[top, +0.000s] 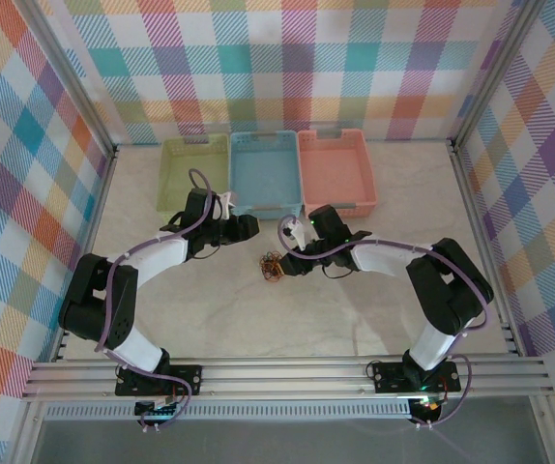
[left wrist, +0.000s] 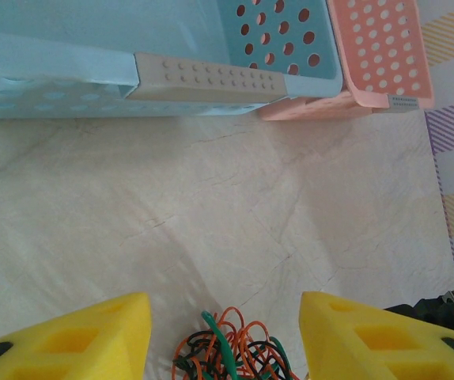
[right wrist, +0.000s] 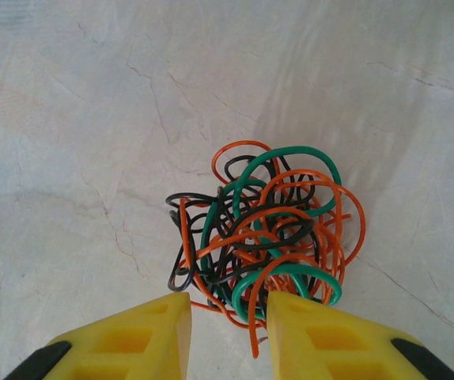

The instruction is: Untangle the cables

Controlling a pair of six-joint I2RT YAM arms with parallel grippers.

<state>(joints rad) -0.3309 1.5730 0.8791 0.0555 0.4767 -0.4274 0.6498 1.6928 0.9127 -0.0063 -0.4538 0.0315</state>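
Overhead, the cables point(top: 274, 265) lie as one roundish clump, no clear long axis, on the table point(top: 210, 309). Left wrist: the left gripper point(left wrist: 225, 324) stands wide apart, clump centred in its opening. Right wrist: the right gripper point(right wrist: 228, 317) stands slightly apart, one orange end pointing into its gap.

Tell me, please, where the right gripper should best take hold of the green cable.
Probably the outer arch of the green cable, at the far edge of the tangle, coming from above with jaws across the wire: there it bulges clear of most other wires. The right gripper is open.
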